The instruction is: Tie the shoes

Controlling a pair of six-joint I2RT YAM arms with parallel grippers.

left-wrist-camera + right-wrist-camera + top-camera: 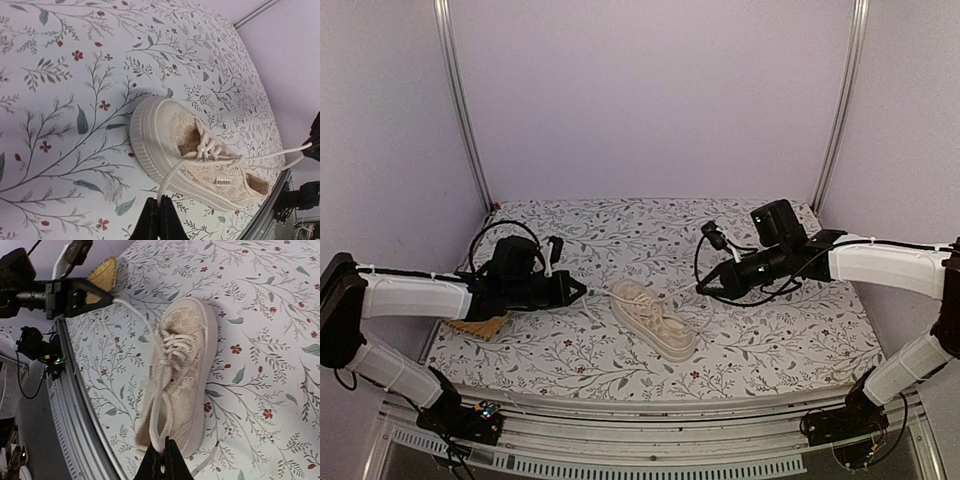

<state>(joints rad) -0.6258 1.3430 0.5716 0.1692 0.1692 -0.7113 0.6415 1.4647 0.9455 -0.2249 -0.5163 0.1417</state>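
Note:
The cream lace-up sneaker (pixel 653 318) lies on the floral cloth between the arms, toe toward the back left. My left gripper (pixel 582 291) is just left of the toe, shut on one pale lace (pixel 172 172) that runs taut up from the eyelets to the closed fingertips (pixel 160 201). My right gripper (pixel 700 288) is right of the shoe, shut on a strand of lace (pixel 161 415) running from the eyelets. The shoe shows in the left wrist view (pixel 200 160) and the right wrist view (pixel 187 370). A loose lace end (pixel 205 462) lies by the heel.
A flat yellow woven mat (pixel 480 328) lies at the left under my left arm, and it also shows in the right wrist view (pixel 102 275). The metal front rail (pixel 650 430) borders the near edge. Frame posts (pixel 465 110) stand at the back corners.

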